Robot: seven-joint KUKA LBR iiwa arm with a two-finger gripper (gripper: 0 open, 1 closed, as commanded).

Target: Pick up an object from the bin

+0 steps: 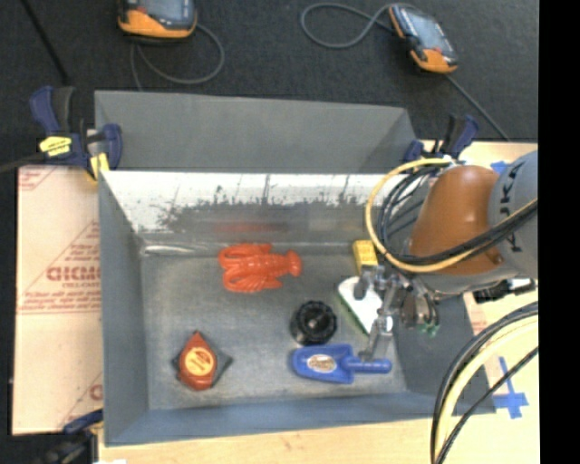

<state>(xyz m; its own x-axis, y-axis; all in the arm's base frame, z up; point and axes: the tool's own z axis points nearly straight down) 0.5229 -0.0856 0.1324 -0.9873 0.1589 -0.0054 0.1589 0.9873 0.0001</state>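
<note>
Arm (453, 227) in from the right, hand (377, 337) low, downward.

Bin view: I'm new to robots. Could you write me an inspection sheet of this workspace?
Surface: grey metal bin, floor scuffed.
Job's things: orange lobster toy toward the back; black round knob mid-bin; blue handled tool at the front; red-orange object front left.
Clutter: white-and-green item and yellow piece by the gripper, partly hidden.
Grippers: gripper low over the blue tool's handle; hold unclear.
Cables: black and yellow loops on the arm's wrist.
Surroundings: two orange-and-dark corded devices beyond the bin.
</note>
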